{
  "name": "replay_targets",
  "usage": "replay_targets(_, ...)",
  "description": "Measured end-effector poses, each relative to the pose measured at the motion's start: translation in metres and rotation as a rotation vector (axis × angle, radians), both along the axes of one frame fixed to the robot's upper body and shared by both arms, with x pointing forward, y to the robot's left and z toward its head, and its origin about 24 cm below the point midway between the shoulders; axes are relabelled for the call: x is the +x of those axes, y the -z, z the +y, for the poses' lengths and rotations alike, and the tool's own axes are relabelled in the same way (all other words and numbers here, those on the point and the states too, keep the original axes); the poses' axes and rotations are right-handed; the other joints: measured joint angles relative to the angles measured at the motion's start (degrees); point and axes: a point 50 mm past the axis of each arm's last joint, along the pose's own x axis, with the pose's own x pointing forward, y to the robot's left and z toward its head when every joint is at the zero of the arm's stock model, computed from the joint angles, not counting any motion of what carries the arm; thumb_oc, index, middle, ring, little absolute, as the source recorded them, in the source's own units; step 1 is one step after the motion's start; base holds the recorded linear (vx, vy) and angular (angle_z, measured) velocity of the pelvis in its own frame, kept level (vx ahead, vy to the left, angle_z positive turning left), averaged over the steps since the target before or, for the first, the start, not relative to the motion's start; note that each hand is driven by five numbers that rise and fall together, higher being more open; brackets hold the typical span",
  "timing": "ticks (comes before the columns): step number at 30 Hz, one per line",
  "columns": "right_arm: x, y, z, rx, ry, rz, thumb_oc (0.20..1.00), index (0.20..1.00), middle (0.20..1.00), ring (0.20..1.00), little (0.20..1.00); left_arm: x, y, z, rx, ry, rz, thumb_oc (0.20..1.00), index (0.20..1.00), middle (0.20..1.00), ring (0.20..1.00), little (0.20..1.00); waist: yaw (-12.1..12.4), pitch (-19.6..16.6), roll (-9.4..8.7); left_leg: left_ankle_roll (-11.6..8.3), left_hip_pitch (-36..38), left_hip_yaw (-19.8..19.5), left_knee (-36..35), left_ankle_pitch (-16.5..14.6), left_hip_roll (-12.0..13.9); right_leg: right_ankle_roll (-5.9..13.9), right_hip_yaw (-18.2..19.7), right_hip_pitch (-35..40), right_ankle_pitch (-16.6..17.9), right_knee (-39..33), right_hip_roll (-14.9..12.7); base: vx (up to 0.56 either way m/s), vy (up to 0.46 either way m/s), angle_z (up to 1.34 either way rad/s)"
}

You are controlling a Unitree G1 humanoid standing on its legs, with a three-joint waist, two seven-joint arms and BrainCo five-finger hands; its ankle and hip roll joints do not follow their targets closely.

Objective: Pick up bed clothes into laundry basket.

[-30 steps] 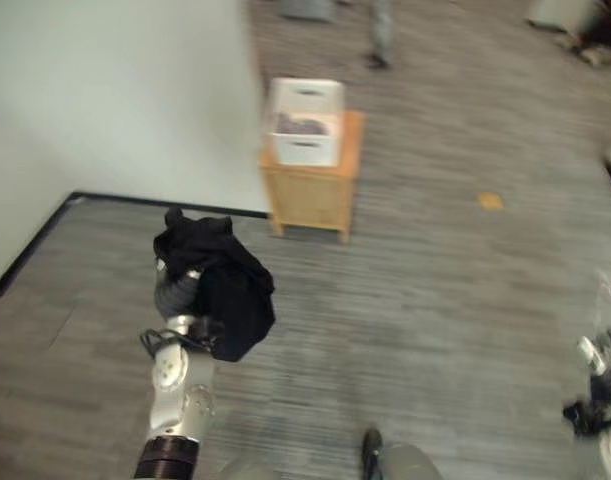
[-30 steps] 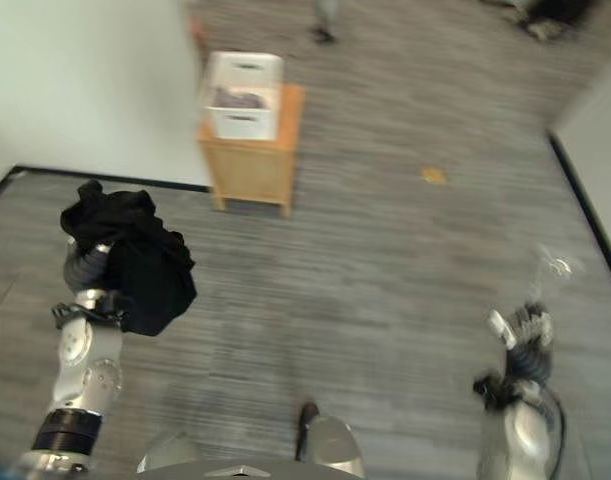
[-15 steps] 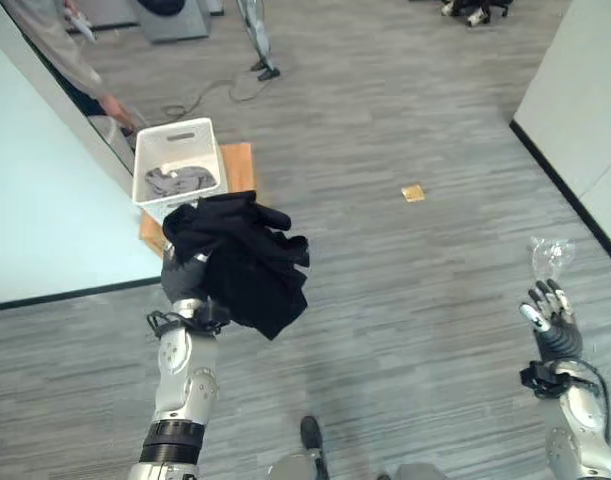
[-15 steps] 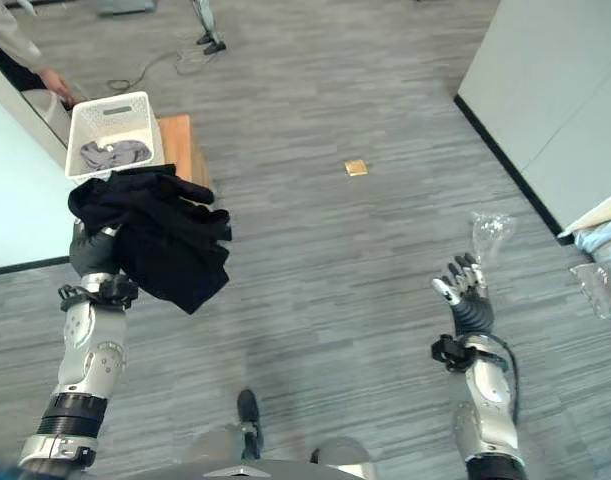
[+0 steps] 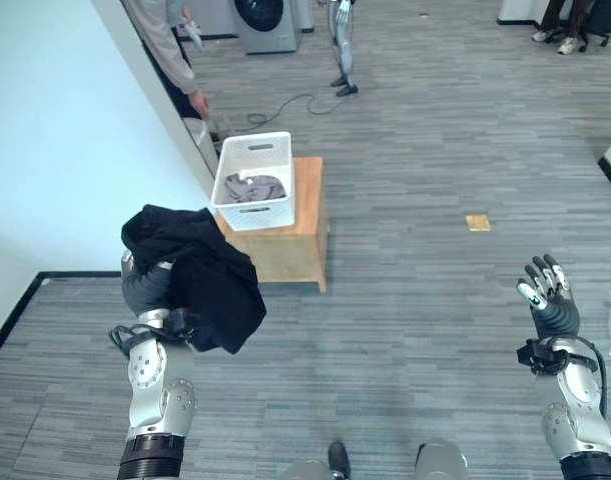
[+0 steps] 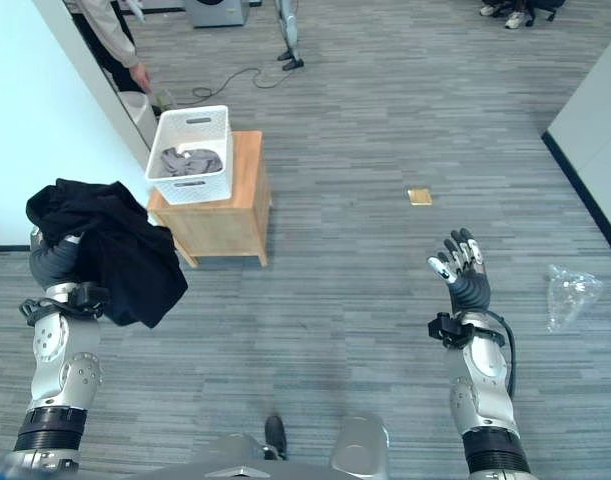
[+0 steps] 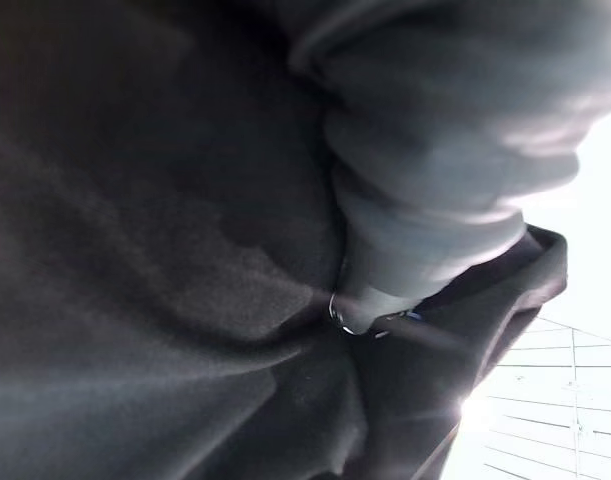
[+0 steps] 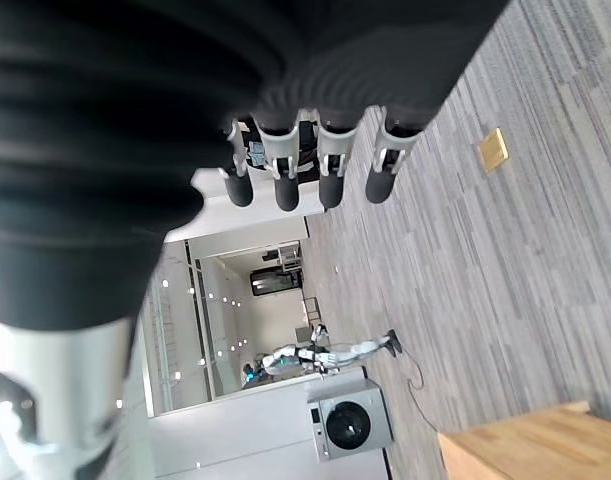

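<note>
Your left robot hand [image 5: 150, 285] is raised with the black clothes [image 5: 200, 270] draped over it; its fingers are buried in the cloth, so you cannot tell their grip. The white basket [image 5: 253, 181], grey laundry [image 5: 255, 187] inside, sits on the wooden table [image 5: 297, 235] just ahead. Your right robot hand [image 6: 462, 275] is raised, fingers straight, empty.

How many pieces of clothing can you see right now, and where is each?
2. A black garment is bunched over the left hand; a grey one lies in the white laundry basket on the wooden stand. More may lie beneath it.
</note>
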Motion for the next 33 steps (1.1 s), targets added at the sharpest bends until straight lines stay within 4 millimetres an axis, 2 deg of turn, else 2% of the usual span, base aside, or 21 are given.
replay_targets(1,0.001,-0.002,0.001,-0.009,-0.012,-0.005,1.000,1.000,1.000,1.000,1.000,0.000,-0.002,0.002,0.004,-0.005,-0.006,0.200,0.200,0.200,0.200,0.200,0.06,0.89,0.59,0.01,-0.06,0.00,0.08,0.31,0.04,-0.24,0.34,-2.45,-2.07,0.30,1.01,0.38,-0.120,-0.08)
replay_targets(3,0.000,-0.005,0.002,-0.015,-0.017,-0.016,1.000,1.000,1.000,1.000,1.000,0.003,-0.006,0.001,0.007,0.000,-0.019,0.200,0.200,0.200,0.200,0.200,-0.79,2.19,1.91,-0.36,-0.47,-1.20,0.18,-0.13,0.52,-0.94,0.07,-3.11,-4.60,-10.10,3.16,0.44,-0.179,0.28)
replay_targets(4,-0.003,-0.002,-0.001,-0.022,-0.012,0.002,1.000,1.000,1.000,1.000,1.000,0.008,-0.009,-0.001,0.008,0.014,-0.033,0.200,0.200,0.200,0.200,0.200,-2.30,2.39,1.33,-1.42,-0.66,-2.63,0.09,-0.20,-0.57,-0.75,0.70,-4.01,-2.59,-25.71,3.69,0.46,-0.159,0.70)
replay_targets(7,-0.009,0.003,-0.004,-0.018,0.003,0.021,1.000,1.000,1.000,1.000,1.000,0.009,-0.007,-0.001,0.004,0.011,-0.026,0.200,0.200,0.200,0.200,0.200,-4.14,2.00,0.34,-2.85,-0.09,-5.71,0.52,-2.15,-2.17,0.48,1.76,-4.55,3.47,-42.11,2.25,0.43,-0.175,0.66)
replay_targets(9,-0.011,0.006,-0.003,-0.013,0.006,0.032,1.000,1.000,1.000,1.000,1.000,0.004,0.001,0.002,0.000,-0.004,0.006,0.200,0.200,0.200,0.200,0.200,-4.12,2.01,0.07,-3.35,1.59,-6.90,0.90,-4.04,-2.40,0.19,-0.12,-4.53,6.56,-43.72,1.17,0.38,-0.218,0.58)
replay_targets(11,-0.024,0.018,-0.007,-0.012,0.019,0.082,1.000,1.000,1.000,1.000,1.000,-0.006,0.015,-0.001,-0.025,-0.006,0.041,0.200,0.200,0.200,0.200,0.200,-3.96,0.07,-1.25,-6.40,5.47,-10.26,2.44,-7.09,-0.91,-1.86,-3.12,0.61,7.55,-38.25,1.66,0.48,-0.340,0.83)
replay_targets(12,-0.024,0.025,-0.006,-0.002,0.018,0.110,1.000,1.000,1.000,1.000,1.000,-0.015,0.022,0.004,-0.043,-0.039,0.048,0.200,0.200,0.200,0.200,0.200,-3.49,-0.33,-1.55,-9.41,5.77,-11.12,7.18,-8.60,0.29,-2.58,-2.38,2.29,8.10,-34.53,3.11,0.39,-0.391,0.93)
replay_targets(13,-0.025,0.027,-0.011,-0.001,0.034,0.124,1.000,1.000,1.000,1.000,1.000,-0.014,0.028,-0.003,-0.084,-0.038,0.052,0.200,0.200,0.200,0.200,0.200,-3.97,-0.29,-1.85,-11.34,-0.29,-10.24,20.03,-8.72,1.84,-3.80,-3.84,3.11,5.89,-31.96,3.40,0.43,-0.457,0.94)
replay_targets(14,-0.024,0.022,-0.016,0.013,0.051,0.100,1.000,1.000,1.000,1.000,1.000,-0.014,0.031,-0.007,-0.103,-0.032,0.056,0.200,0.200,0.200,0.200,0.200,-3.86,-0.41,-2.25,-15.42,-6.54,-8.42,32.39,-4.65,4.52,-5.46,-5.80,4.49,3.68,-31.48,3.69,0.39,-0.420,0.88)
replay_targets(16,-0.023,0.014,-0.023,0.037,0.085,0.050,1.000,1.000,1.000,1.000,1.000,-0.012,0.029,-0.007,-0.106,-0.023,0.049,0.200,0.200,0.200,0.200,0.200,-2.51,-0.32,-2.77,-15.51,-15.48,-3.64,48.43,7.06,11.16,-7.65,-8.26,9.00,1.71,-33.86,6.00,0.34,-0.340,0.37)
replay_targets(17,-0.023,0.011,-0.026,0.039,0.101,0.035,1.000,1.000,1.000,1.000,1.000,-0.010,0.027,-0.008,-0.100,-0.013,0.043,0.200,0.200,0.200,0.200,0.200,-1.45,-0.24,-2.91,-15.52,-18.08,-1.22,52.60,6.99,14.40,-8.73,-8.98,10.96,0.55,-35.30,7.51,0.22,-0.184,0.08)
replay_targets(20,-0.019,0.006,-0.029,0.052,0.124,0.010,1.000,1.000,1.000,1.000,1.000,-0.001,0.017,-0.010,-0.057,0.028,0.027,0.200,0.200,0.200,0.200,0.200,-1.26,0.52,-4.72,-14.70,-22.18,6.66,42.83,7.12,19.19,-9.54,-12.77,17.67,0.03,-39.27,9.32,0.36,-0.102,0.34)
replay_targets(22,-0.018,0.005,-0.027,0.058,0.115,0.001,1.000,1.000,1.000,1.000,1.000,0.004,0.012,-0.010,-0.076,0.052,-0.001,0.200,0.200,0.200,0.200,0.200,-1.38,0.30,-4.94,-13.70,-21.34,10.68,15.08,8.27,19.13,-8.88,-14.47,24.60,-0.89,-45.71,12.48,0.72,0.009,0.06)
replay_targets(23,-0.020,0.006,-0.027,0.051,0.112,0.011,1.000,1.000,1.000,1.000,1.000,0.004,0.014,-0.009,-0.080,0.048,0.008,0.200,0.200,0.200,0.200,0.200,-1.57,-0.08,-4.49,-13.83,-19.99,10.78,6.94,8.33,17.48,-6.94,-14.50,27.36,-2.16,-47.51,13.47,0.66,0.031,-0.22)
replay_targets(24,-0.021,0.005,-0.030,0.036,0.113,0.019,1.000,1.000,1.000,1.000,1.000,0.004,0.019,-0.009,-0.084,0.044,0.028,0.200,0.200,0.200,0.200,0.200,-1.56,-0.66,-3.68,-11.87,-18.76,10.15,1.51,9.71,14.99,-5.68,-13.88,29.75,-3.08,-47.50,13.75,0.50,0.030,-0.34)
replay_targets(26,-0.020,0.002,-0.027,0.026,0.090,0.010,1.000,1.000,1.000,1.000,1.000,0.004,0.018,-0.008,-0.084,0.039,0.027,0.200,0.200,0.200,0.200,0.200,-1.56,-1.39,-2.83,-9.87,-15.98,14.42,7.02,10.70,13.46,-3.42,-12.07,33.17,-5.06,-47.54,13.93,0.46,0.111,-0.51)
replay_targets(27,-0.019,0.003,-0.022,0.035,0.079,0.009,1.000,1.000,1.000,1.000,1.000,0.004,0.017,-0.006,-0.069,0.037,0.031,0.200,0.200,0.200,0.200,0.200,-1.50,-2.53,-3.43,-4.10,-14.12,14.59,6.31,9.68,11.81,-2.01,-10.89,34.46,-7.20,-46.63,13.55,0.36,0.198,-0.20)
replay_targets(28,-0.021,0.008,-0.017,0.051,0.071,0.022,1.000,1.000,1.000,1.000,1.000,0.009,0.014,-0.005,-0.063,0.040,0.027,0.200,0.200,0.200,0.200,0.200,-1.82,-3.48,-5.50,-4.32,-12.71,14.86,5.68,8.85,9.32,-1.94,-11.00,34.54,-7.51,-45.03,11.49,0.29,0.281,0.08)
replay_targets(30,-0.019,0.009,-0.014,0.060,0.058,0.023,1.000,1.000,1.000,1.000,1.000,0.013,0.012,-0.006,-0.050,0.032,0.041,0.200,0.200,0.200,0.200,0.200,-2.80,-3.45,-5.44,-3.35,-9.32,14.24,2.52,8.52,6.80,-2.23,-11.41,30.30,-7.46,-32.07,8.32,0.21,0.275,0.31)
replay_targets(31,-0.017,0.007,-0.010,0.060,0.042,0.014,1.000,1.000,1.000,1.000,1.000,0.012,0.012,-0.003,-0.021,0.020,0.063,0.200,0.200,0.200,0.200,0.200,-2.95,-3.40,-4.62,-2.51,-6.40,14.11,-1.01,8.65,5.88,-2.53,-11.08,22.17,-6.13,-13.08,3.93,0.18,0.177,0.17)
replay_targets(33,-0.017,0.006,-0.001,0.057,-0.006,0.008,1.000,1.000,1.000,1.000,1.000,0.016,-0.002,0.002,0.077,0.030,0.059,0.200,0.200,0.200,0.200,0.200,-4.64,-3.15,-4.56,-1.09,-2.68,11.96,-4.52,7.58,1.67,-2.06,-6.29,9.76,-5.01,5.91,-1.65,0.18,0.082,0.52)
